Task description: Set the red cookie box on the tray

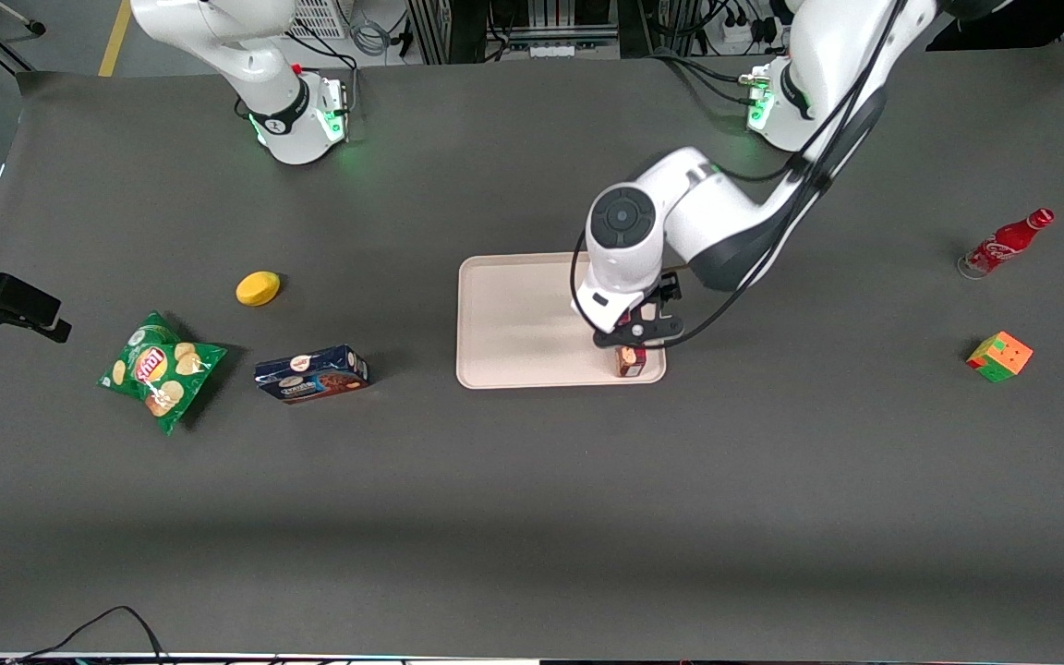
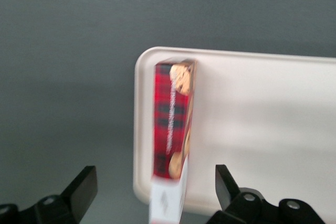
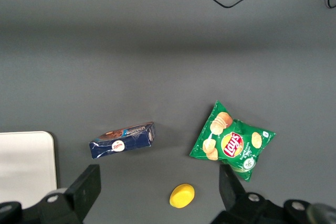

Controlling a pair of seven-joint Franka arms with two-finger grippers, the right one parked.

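You had a red tartan red cookie box [image 2: 170, 124] on a pale cream-pink tray [image 1: 513, 319], black claw [image 2: 152, 192] above.

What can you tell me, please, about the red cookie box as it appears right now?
The red cookie box is a long, narrow red tartan carton with cookie pictures and a white label at one end. It sits on the tray, close inside a corner by the rim. The open gripper straddles its label end, fingers clear of it.

The dark grey table [image 1: 532, 480] carries the tray [image 1: 504, 323], blue cookie box [image 1: 312, 373], chip bag [image 1: 161, 369], lemon [image 1: 258, 288], bottle [image 1: 1005, 243] and cube [image 1: 999, 356].
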